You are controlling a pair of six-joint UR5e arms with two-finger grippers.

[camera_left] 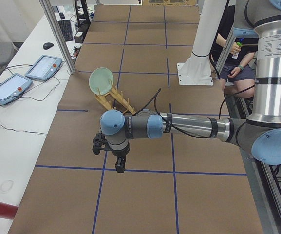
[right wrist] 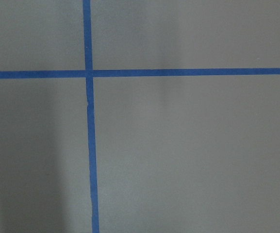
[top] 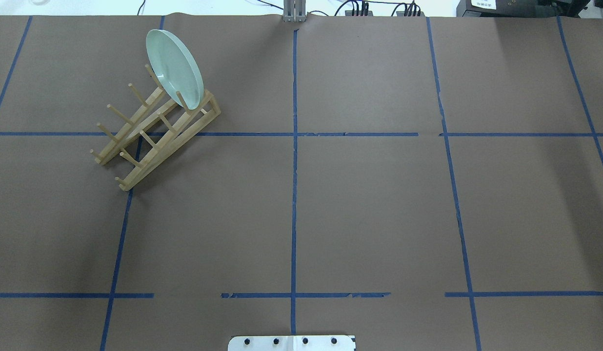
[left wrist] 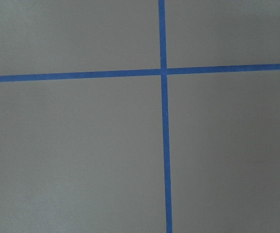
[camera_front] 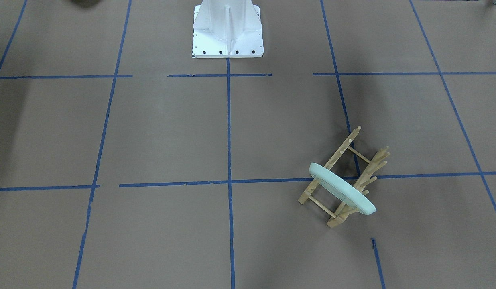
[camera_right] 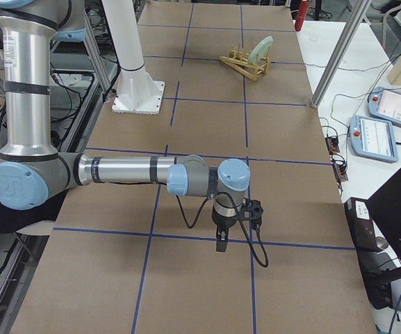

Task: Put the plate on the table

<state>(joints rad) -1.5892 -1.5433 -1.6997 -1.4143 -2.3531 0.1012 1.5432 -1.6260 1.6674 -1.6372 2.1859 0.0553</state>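
**The plate stands in the rack, and my pincers are far from it**

I have two arms. Both reach out well above the table (top: 379, 209). My left pincer (camera_left: 120, 166) points down at the brown paper and hangs well above it. My right pincer (camera_right: 220, 242) does the same at the other end of the table. I see them only from the side, so I cannot tell if their fingers are apart or together. I see nothing in either one.

The plate (top: 174, 68) is pale green and round. It is not flat on the table. It stands on its edge in the wooden rack (top: 170, 146), leaning between the pegs (top: 135, 95). It sits at the end of the rack that is farthest from me. The rack lies at a slant on my left side of the table, near the far edge, across one of the blue tape lines (top: 294, 195).

Both pincers are well apart from the plate and the rack. My two wrist cameras see only brown paper and crossing blue tape lines.
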